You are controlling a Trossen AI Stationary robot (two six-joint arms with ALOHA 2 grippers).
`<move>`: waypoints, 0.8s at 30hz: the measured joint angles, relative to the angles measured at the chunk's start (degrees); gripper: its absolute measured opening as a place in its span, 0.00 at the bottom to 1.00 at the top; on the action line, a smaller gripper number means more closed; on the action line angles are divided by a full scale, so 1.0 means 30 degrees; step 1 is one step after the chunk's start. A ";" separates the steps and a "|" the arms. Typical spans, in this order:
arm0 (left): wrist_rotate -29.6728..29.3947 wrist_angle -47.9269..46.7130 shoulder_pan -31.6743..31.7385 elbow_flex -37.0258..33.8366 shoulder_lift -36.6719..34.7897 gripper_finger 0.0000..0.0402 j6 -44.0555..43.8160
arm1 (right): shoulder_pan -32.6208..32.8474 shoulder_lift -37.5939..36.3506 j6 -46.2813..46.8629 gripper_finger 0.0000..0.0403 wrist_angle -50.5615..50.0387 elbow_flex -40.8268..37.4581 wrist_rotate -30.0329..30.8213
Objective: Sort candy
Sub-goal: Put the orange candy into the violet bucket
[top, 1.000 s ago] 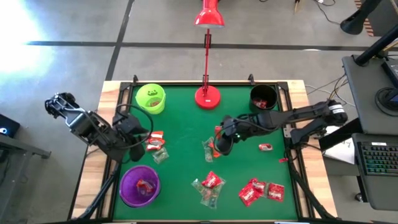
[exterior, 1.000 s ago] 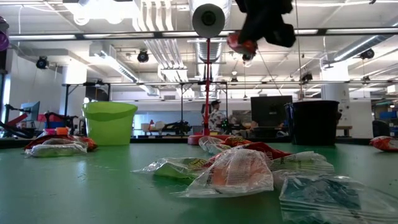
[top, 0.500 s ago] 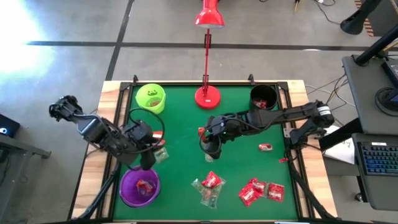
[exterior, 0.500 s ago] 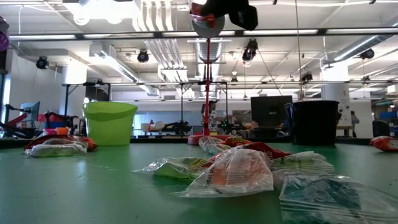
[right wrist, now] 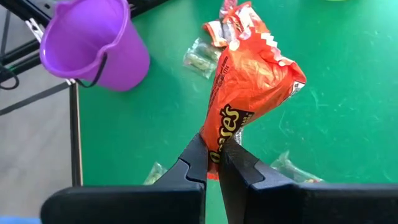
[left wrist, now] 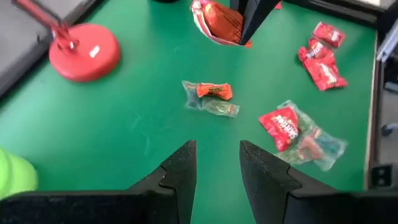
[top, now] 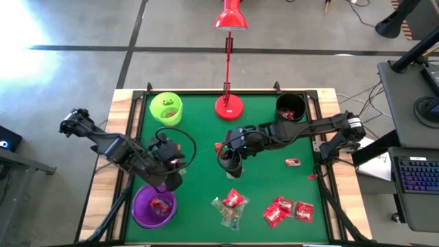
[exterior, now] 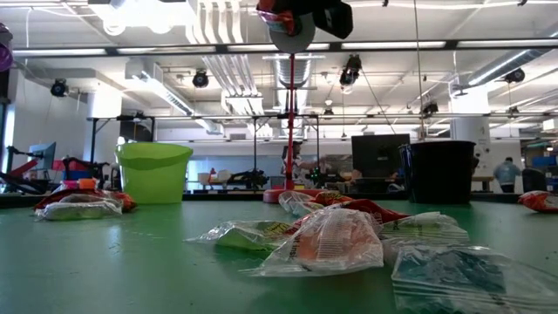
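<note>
Candy in an orange wrapper (right wrist: 249, 87) marked "Reese's" is pinched between the right gripper's (right wrist: 213, 163) closed fingers, above the green tabletop (top: 199, 137). Left gripper (left wrist: 217, 163) fingers stand apart, empty.

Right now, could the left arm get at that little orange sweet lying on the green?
Probably yes. The left gripper has open, empty jaws, and the orange sweet lies against clear-wrapped sweets just ahead, nothing between.

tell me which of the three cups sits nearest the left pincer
The purple cup, at the table's near left corner: the left pincer hovers just beside its rim, while the lime-green cup and black cup stand along the far edge.
</note>
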 joint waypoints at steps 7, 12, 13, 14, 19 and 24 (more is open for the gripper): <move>0.1222 0.3231 0.0003 0.0236 0.0713 0.26 -0.0089 | 0.0000 -0.0173 -0.0616 0.03 0.0038 0.0000 0.0007; 0.1972 0.7424 0.0185 0.0462 0.0538 0.27 0.2037 | 0.0002 -0.0308 -0.0687 0.03 0.0080 -0.0007 0.0009; 0.1978 0.7660 0.0260 0.0462 0.0511 0.27 0.2297 | 0.0009 -0.0323 -0.0687 0.03 0.0172 -0.0007 0.0011; 0.1967 0.7613 0.0371 0.0462 0.0486 0.28 0.2474 | 0.0054 -0.0323 -0.0687 0.03 0.0333 -0.0007 0.0010; 0.2285 0.7475 0.0990 0.0376 0.0653 0.35 0.2715 | 0.0483 -0.0337 -0.0799 0.03 0.1563 0.0106 -0.0644; 0.2331 0.7439 0.1209 0.0309 0.1115 0.40 0.4251 | 0.1050 -0.0375 -0.1646 0.03 0.2499 0.0550 -0.1033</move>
